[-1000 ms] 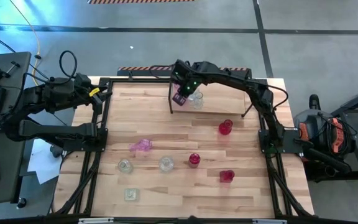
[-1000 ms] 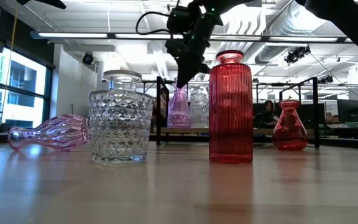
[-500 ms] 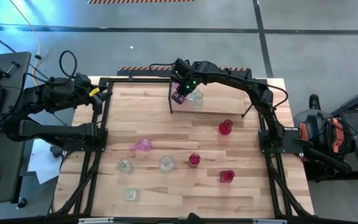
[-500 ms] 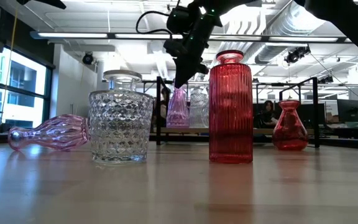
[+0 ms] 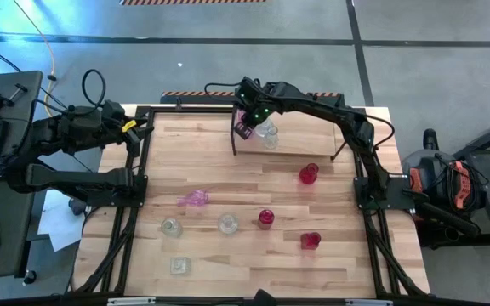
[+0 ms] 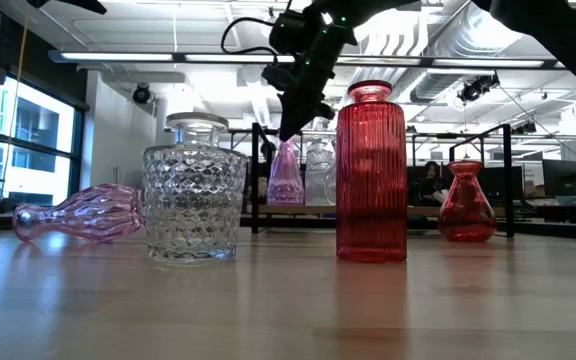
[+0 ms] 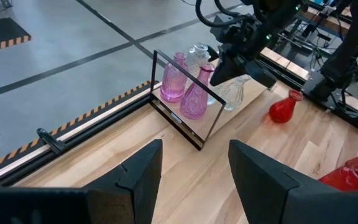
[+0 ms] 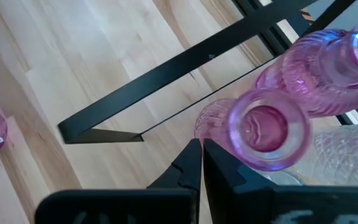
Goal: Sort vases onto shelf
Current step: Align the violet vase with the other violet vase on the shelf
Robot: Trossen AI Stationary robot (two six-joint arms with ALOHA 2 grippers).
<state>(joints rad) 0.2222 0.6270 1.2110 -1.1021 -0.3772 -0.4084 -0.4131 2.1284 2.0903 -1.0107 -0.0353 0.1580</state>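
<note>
High view: the right end effector (image 5: 247, 119) hangs over the left end of the shelf (image 5: 313, 150), which stands at the far edge of the desk (image 5: 228, 183). Its fingers are pressed together and pinch nothing; in the right wrist view the closed tips sit just beside the mouth of a pink flared vase (image 8: 263, 127), with a ribbed pink vase (image 8: 328, 59) right behind it on the shelf. Two clear vases stand next to these on the same board. The rest of the vases are off the shelf: a round red vase (image 5: 309, 174) just in front of it, and farther forward a toppled pink vase (image 5: 192, 198), two clear ones, a cut-glass jar (image 6: 192, 200) and two red ones, including a tall red vase (image 6: 371, 175). The left end effector (image 7: 191, 180) waits well to the shelf's left, fingers spread and empty.

The risk I see: the closed tips are so near the flared vase's rim that a sideways pull could clip it, tipping it into its neighbours or off the shelf's open end.
</note>
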